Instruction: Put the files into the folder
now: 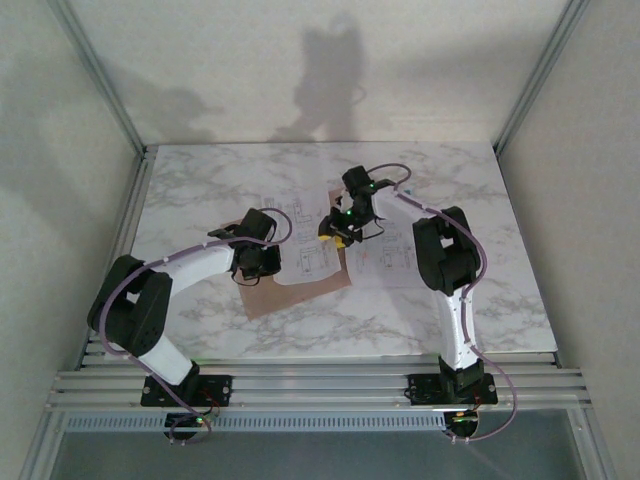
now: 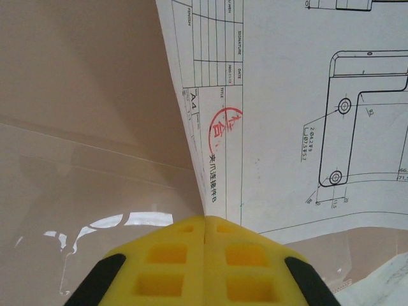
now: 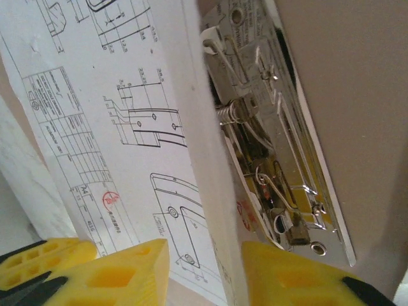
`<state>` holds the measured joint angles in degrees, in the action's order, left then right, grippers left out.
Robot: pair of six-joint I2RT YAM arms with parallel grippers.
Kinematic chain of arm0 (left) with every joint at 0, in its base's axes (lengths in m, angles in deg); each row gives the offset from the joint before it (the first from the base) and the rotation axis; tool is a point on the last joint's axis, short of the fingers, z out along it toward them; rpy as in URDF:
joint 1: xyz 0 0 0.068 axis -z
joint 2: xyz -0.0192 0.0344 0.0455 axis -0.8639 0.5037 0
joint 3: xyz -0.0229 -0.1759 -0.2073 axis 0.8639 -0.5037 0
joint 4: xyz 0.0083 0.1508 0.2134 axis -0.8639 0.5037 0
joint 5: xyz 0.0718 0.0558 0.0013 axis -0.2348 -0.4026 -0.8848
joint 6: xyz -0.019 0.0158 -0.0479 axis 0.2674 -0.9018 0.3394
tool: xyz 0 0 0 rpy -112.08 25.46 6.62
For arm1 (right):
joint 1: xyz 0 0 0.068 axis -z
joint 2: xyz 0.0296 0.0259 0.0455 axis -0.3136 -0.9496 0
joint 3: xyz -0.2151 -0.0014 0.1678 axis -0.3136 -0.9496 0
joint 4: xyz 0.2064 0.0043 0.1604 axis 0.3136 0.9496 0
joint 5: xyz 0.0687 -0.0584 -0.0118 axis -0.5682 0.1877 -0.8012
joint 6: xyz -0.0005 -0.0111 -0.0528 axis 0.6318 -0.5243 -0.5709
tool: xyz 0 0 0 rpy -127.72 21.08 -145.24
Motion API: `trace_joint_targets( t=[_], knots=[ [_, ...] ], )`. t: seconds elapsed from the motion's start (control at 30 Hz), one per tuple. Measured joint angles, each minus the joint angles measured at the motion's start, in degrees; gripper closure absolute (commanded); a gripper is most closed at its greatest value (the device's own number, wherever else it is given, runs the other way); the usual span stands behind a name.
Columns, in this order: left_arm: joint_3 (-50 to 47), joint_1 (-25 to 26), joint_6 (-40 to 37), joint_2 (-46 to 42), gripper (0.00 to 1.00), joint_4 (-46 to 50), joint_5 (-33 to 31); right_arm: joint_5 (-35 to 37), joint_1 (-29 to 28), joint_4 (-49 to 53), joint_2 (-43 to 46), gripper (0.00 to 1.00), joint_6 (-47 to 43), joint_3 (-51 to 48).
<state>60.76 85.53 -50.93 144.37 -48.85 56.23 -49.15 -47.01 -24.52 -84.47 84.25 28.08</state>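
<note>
The pinkish-tan folder (image 1: 262, 298) lies open on the marble table under white files (image 1: 308, 255) printed with line drawings; another sheet (image 1: 390, 258) lies to their right. My left gripper (image 1: 258, 265) is at the left edge of the sheets. In the left wrist view its yellow fingers (image 2: 205, 220) are shut, with the edge of a file (image 2: 287, 95) running into their seam above the folder (image 2: 83, 95). My right gripper (image 1: 338, 235) is open. Its fingers (image 3: 205, 255) straddle an upright sheet edge, between a drawing sheet (image 3: 95, 115) and the folder's metal clip (image 3: 280, 166).
The marble table (image 1: 480, 200) has bare room at the back and on the right. Aluminium frame posts (image 1: 130, 140) and white walls enclose it. A slotted rail (image 1: 320, 385) runs along the near edge, by the arm bases.
</note>
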Motion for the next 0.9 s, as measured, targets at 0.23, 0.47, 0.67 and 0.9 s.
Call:
trace_joint_targets(
  t=[0.23, 0.47, 0.67, 0.9],
  knots=[
    [0.00, 0.00, -0.04, 0.44, 1.00, 0.00, 0.00, 3.21, -1.29, 0.90, -0.02, 0.85, -2.34, 0.33],
    [-0.59, -2.03, 1.73, -0.59, 0.68, -0.46, 0.35, 9.33, -1.88, 2.38, 0.07, 1.00, -5.90, 2.19],
    [-3.30, -13.09, 5.46, -6.08, 0.58, -0.33, 0.92, 17.40, -2.27, 0.92, 6.93, 1.00, -11.58, -2.60],
    [-3.43, -20.35, 7.04, -4.33, 0.74, -0.39, 0.90, 23.19, -2.27, -4.72, 16.70, 1.00, -17.90, -5.14]
  ],
)
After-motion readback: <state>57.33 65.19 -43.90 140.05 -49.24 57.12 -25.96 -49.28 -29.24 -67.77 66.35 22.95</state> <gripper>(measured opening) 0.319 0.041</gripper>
